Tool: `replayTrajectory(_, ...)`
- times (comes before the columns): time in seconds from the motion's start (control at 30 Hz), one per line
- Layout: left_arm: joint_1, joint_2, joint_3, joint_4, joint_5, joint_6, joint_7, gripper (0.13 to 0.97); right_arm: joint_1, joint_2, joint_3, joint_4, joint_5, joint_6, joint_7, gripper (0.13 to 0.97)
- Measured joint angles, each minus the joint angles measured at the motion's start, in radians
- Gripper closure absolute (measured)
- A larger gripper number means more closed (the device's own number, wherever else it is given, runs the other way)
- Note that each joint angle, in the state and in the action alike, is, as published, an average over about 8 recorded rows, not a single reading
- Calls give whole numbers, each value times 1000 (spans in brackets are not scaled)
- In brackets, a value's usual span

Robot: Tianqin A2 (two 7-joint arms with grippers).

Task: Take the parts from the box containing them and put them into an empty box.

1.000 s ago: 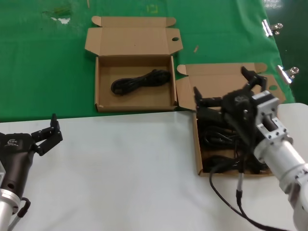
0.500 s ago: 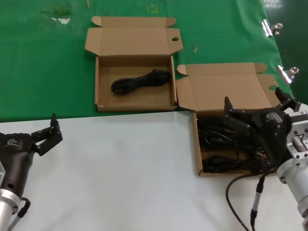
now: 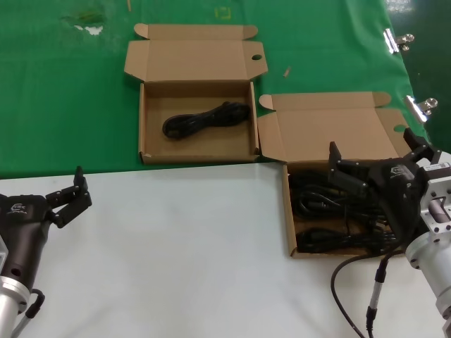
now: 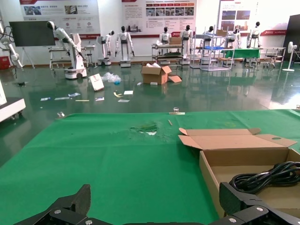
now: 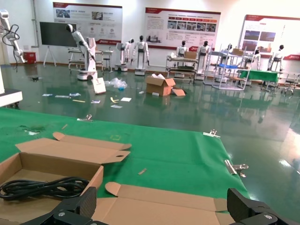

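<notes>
Right gripper [image 3: 373, 160] jaws wide, empty, above cable-filled box [image 3: 289, 211] | left gripper [image 3: 70, 193] jaws spread, parked

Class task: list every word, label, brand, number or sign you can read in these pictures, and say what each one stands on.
No text can be read for certain.
Wall posters: print too small.
Wall boards: print too small.
Logo on the left end effector body: too blurred.
Logo on the right end effector body: too blurred.
Yellow square mark on the green cloth: a sign, no letters.
Both cardboard boxes: no print.
</notes>
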State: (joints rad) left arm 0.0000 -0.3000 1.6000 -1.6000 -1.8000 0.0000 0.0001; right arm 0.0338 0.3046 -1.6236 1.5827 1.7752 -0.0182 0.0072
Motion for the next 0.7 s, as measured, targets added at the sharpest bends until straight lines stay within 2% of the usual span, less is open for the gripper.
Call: replayTrajectory(0.7, 0, 0, 0, 0, 0, 0, 0, 132, 0, 0, 0, 0, 0, 0, 0, 129)
